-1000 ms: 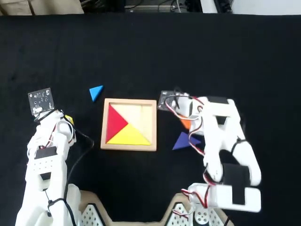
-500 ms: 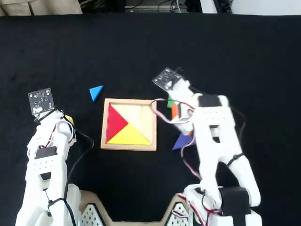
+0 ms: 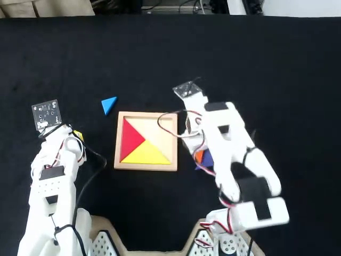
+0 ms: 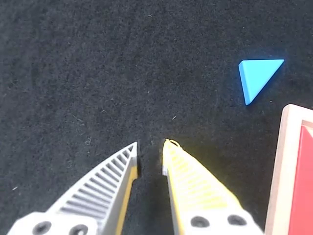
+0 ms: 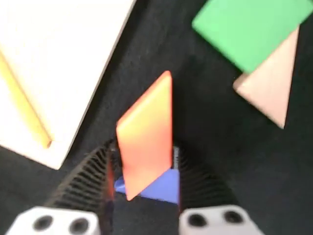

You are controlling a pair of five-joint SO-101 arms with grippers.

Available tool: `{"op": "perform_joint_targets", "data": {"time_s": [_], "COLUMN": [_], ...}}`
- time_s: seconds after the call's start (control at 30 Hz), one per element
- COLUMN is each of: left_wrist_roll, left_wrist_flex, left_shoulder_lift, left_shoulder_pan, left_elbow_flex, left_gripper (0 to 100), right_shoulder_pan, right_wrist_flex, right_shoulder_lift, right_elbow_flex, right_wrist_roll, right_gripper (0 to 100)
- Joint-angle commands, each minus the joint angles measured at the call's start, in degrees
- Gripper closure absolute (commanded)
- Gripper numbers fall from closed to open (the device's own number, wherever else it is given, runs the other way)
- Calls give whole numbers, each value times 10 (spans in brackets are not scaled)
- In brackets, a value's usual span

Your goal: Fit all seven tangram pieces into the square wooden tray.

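Observation:
The square wooden tray [image 3: 146, 166] holds a red triangle [image 3: 130, 140] and a yellow triangle [image 3: 147, 154]. My right gripper [image 3: 197, 152] hangs just off the tray's right edge, shut on an orange piece [image 5: 146, 129] that lies flat between its fingers. A dark blue triangle [image 5: 165, 188] lies under it. A green piece [image 5: 252, 27] and a pale pink triangle [image 5: 271, 93] lie close beyond on the cloth. My left gripper [image 4: 150, 147] rests left of the tray, open by a narrow gap and holding nothing. A light blue triangle [image 4: 257, 78] lies ahead of it.
Black cloth covers the table. The tray's bare wood [image 5: 63, 58] takes up its upper right half, beside the right gripper. The light blue triangle [image 3: 108, 104] sits off the tray's upper left corner. Both arm bases stand at the near edge.
The right arm has swung in from the right toward the tray's right edge, carrying the orange piece, and now covers the green piece. The left arm has not moved.

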Motion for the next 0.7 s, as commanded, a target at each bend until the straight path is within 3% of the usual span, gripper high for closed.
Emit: {"op": "perform_joint_targets", "data": {"time_s": [0.0, 0.33, 0.67], "left_wrist_roll": [2, 2, 2], "left_wrist_flex": [-11, -10, -10], "left_shoulder_lift": [-11, -11, -11], "left_shoulder_pan": [7, 7, 7], "left_elbow_flex": [-3, -3, -3], "left_gripper": [902, 902, 902], "right_shoulder_pan": [-3, -6, -39], "right_wrist_flex": [-6, 16, 17], "right_shoulder_lift": [38, 66, 66], "right_elbow_flex": [-67, -136, -101], "right_wrist_roll": [-4, 39, 36], "right_gripper": [821, 805, 828]}}
